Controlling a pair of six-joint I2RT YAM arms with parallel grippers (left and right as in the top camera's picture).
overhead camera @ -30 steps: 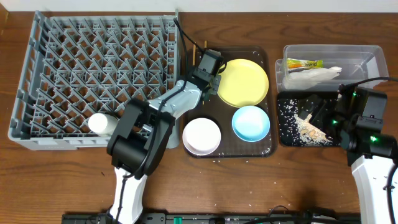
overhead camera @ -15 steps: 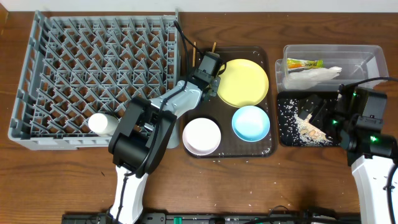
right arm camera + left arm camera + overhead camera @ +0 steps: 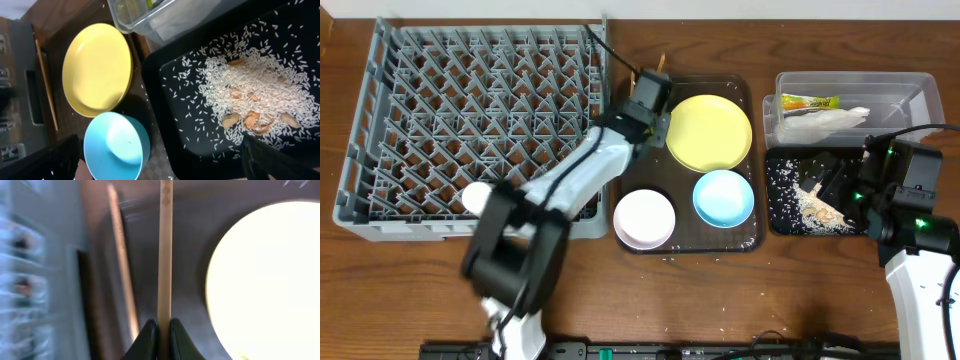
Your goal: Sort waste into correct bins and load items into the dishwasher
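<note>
While left gripper pinches 1 chopstick at near end, 2nd chopstick lies just left on brown tray, yellow plate to right; right gripper spread open over rice in black tray; white cup sits in rack at middle of front edge

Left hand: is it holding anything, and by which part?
Yes. The left hand is shut on one chopstick, pinched between its fingertips, with a long stretch running out ahead. The second chopstick lies loose beside it.
</note>
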